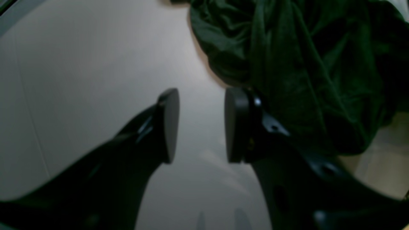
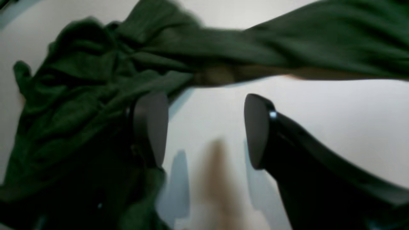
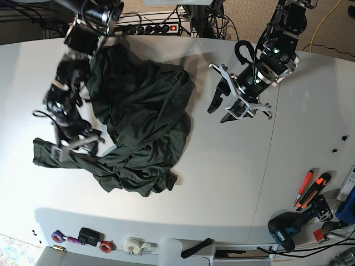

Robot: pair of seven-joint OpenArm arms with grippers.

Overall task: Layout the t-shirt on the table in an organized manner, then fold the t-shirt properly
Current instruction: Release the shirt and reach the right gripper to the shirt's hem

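Observation:
The dark green t-shirt [image 3: 144, 116] lies crumpled in a heap on the left half of the white table [image 3: 222, 183], one sleeve trailing out to the left. My right gripper [image 3: 75, 145] hovers, blurred, over that left edge. In the right wrist view the right gripper [image 2: 204, 131] is open, bare table between its fingers, and t-shirt [image 2: 80, 95] fabric bunches beside and behind the left finger. My left gripper [image 3: 222, 108] hangs open just right of the heap. In the left wrist view the left gripper [image 1: 201, 127] holds nothing, and the t-shirt [image 1: 303, 64] fills the upper right.
A thin seam [image 3: 265, 166] crosses the table's right part. A drill [image 3: 288, 228] and orange-handled cutters [image 3: 310, 188] lie at the near right corner. Tape rolls [image 3: 133, 244] sit along the front edge. A power strip [image 3: 161, 27] runs behind the table.

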